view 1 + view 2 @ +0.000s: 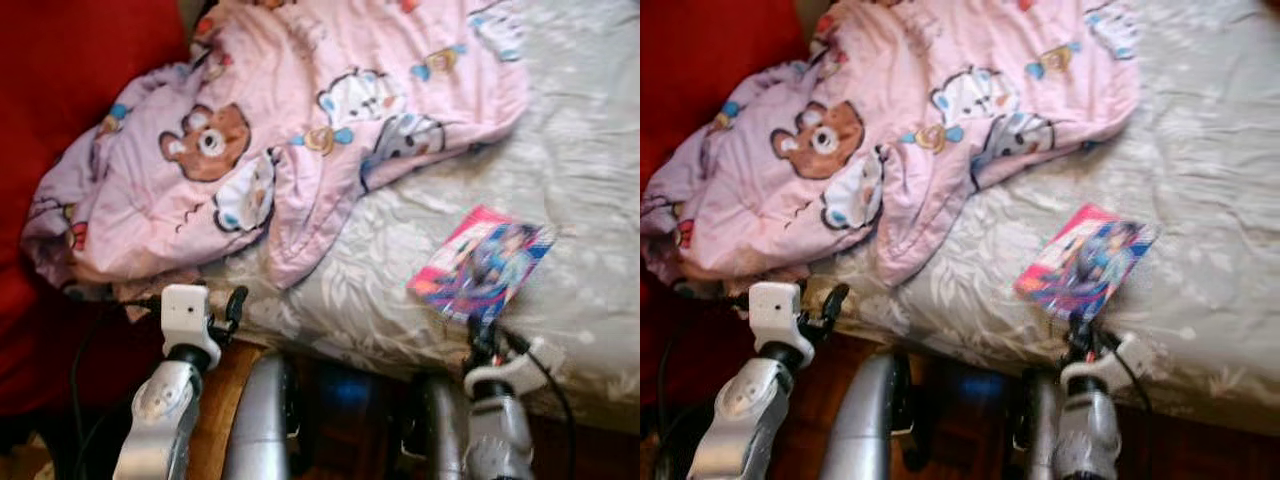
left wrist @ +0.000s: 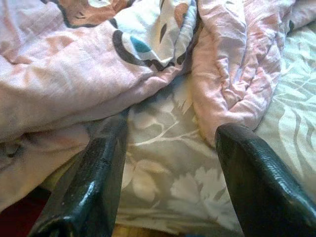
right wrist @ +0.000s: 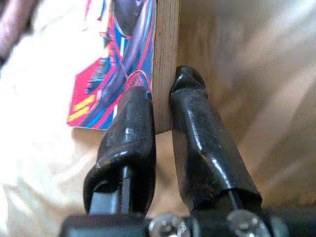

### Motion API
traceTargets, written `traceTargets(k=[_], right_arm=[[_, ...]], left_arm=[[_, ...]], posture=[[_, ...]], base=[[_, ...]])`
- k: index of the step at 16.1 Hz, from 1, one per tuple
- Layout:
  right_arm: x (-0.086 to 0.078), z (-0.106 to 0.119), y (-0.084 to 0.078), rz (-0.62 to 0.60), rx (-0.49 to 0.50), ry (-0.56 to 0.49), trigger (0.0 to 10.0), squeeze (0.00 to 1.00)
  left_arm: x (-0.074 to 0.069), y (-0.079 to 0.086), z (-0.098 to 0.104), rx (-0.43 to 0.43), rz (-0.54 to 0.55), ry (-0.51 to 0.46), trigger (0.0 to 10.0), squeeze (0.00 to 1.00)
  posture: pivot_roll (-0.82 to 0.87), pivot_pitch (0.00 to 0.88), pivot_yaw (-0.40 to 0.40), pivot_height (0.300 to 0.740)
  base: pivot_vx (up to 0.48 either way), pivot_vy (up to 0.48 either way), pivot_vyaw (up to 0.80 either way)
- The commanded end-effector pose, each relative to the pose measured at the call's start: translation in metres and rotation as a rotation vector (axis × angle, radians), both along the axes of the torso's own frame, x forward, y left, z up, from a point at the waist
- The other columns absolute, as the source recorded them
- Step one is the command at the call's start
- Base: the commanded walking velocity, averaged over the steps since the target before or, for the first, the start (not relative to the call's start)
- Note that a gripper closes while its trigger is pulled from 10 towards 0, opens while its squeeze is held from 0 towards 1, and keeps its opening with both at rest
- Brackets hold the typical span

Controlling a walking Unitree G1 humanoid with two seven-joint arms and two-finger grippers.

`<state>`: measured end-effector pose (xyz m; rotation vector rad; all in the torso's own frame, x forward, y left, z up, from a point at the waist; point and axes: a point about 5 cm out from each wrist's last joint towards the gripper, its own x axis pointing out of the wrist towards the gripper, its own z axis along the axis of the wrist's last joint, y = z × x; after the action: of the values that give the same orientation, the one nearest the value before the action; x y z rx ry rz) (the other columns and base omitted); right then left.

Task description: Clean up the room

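Two tools at bed [image 1: 600,150] edge — right tool [image 3: 160,106] clamping book [image 1: 480,264], left tool [image 2: 168,173] wide by pink quilt [image 1: 300,130]

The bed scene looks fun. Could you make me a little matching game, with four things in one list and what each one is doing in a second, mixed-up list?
Things:
1. book
2. blanket
3. left gripper
4. bedsheet

States:
A. open, at the bed's edge beside the pink folds
B. grey with a leaf pattern, spread flat
C. pinched at its lower edge by the right gripper
D. pink with bears, bunched up at the left of the bed

Pairs: 1-C, 2-D, 3-A, 4-B
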<state>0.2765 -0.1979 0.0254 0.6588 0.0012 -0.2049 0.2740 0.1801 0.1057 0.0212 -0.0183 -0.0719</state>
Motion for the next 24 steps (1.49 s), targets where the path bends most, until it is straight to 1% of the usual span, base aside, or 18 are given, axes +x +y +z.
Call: traceTargets(k=[1,3,4,5,6,7,9,11,14,16,17,18,20,22,24], right_arm=[[-0.001,0.004,-0.001,0.002,-0.062,-0.008,0.0,0.0],[0.009,0.019,0.002,0.043,-0.161,-0.023,0.0,0.0],[0.01,0.022,0.005,0.068,-0.188,-0.016,1.1,0.0],[0.011,0.023,0.005,0.097,-0.249,-0.007,9.8,0.0],[0.013,0.029,0.004,0.121,-0.323,-0.016,10.0,0.0],[0.014,0.032,0.001,0.137,-0.371,-0.008,10.0,0.0],[0.016,0.037,-0.006,0.162,-0.425,0.005,10.0,0.0],[0.018,0.037,-0.008,0.179,-0.443,0.019,10.0,0.0],[0.022,0.04,-0.011,0.163,-0.423,0.018,10.0,0.0],[0.02,0.039,-0.009,0.154,-0.388,0.01,10.0,0.0],[0.017,0.037,-0.007,0.159,-0.388,0.006,10.0,0.0],[0.017,0.035,-0.007,0.163,-0.408,0.03,10.0,0.0],[0.015,0.031,-0.009,0.15,-0.396,0.052,10.0,0.0],[0.015,0.03,-0.009,0.156,-0.396,0.055,10.0,0.0],[0.014,0.024,-0.01,0.15,-0.38,0.079,10.0,0.0]], left_arm=[[-0.005,0.004,-0.013,0.014,0.023,0.04,10.0,0.0],[0.0,0.002,-0.015,0.009,0.042,0.024,10.0,0.0],[0.003,0.004,-0.016,-0.007,0.062,0.016,10.0,0.0],[0.005,0.007,-0.017,-0.024,0.084,0.012,10.0,0.0],[0.009,0.011,-0.018,-0.035,0.103,0.004,10.0,0.0],[0.011,0.011,-0.019,-0.038,0.108,0.0,10.0,0.0],[0.017,0.011,-0.017,-0.045,0.119,-0.022,10.0,0.0],[0.024,0.012,-0.017,-0.044,0.139,-0.038,10.0,0.0],[0.027,0.009,-0.016,-0.048,0.138,-0.045,10.0,0.0],[0.029,0.01,-0.017,-0.044,0.137,-0.055,10.0,0.0],[0.029,0.012,-0.018,-0.042,0.142,-0.057,10.0,0.0],[0.029,0.013,-0.018,-0.042,0.146,-0.058,10.0,0.0],[0.027,0.015,-0.023,-0.046,0.159,-0.048,10.0,0.0],[0.028,0.012,-0.026,-0.055,0.145,-0.031,10.0,0.0],[0.028,0.009,-0.039,-0.069,0.125,0.037,10.0,0.0]], posture=[[0.16,0.256,0.036,0.61],[0.13,0.23,0.021,0.61],[0.13,0.225,0.016,0.61],[0.11,0.207,0.005,0.61],[0.09,0.184,-0.008,0.61],[0.08,0.164,-0.017,0.61],[0.06,0.141,-0.03,0.61],[0.04,0.116,-0.035,0.61],[0.02,0.087,-0.025,0.61],[0.01,0.075,-0.023,0.61],[0.01,0.069,-0.025,0.618],[0.01,0.069,-0.024,0.627],[0.01,0.058,-0.025,0.647],[0.0,0.052,-0.024,0.667],[0.0,0.042,-0.02,0.692]], base=[[0.0,0.0,0.0],[0.0,0.0,0.0],[0.0,0.0,0.0],[0.0,0.0,0.0],[0.0,0.0,0.0],[0.0,0.0,0.0],[0.0,0.0,0.0],[0.0,0.0,0.0],[0.0,0.0,0.0],[0.0,0.0,0.0],[0.0,0.0,0.0],[0.0,0.0,0.0],[0.0,0.0,0.0],[0.0,0.0,0.0],[0.0,0.0,0.0]])
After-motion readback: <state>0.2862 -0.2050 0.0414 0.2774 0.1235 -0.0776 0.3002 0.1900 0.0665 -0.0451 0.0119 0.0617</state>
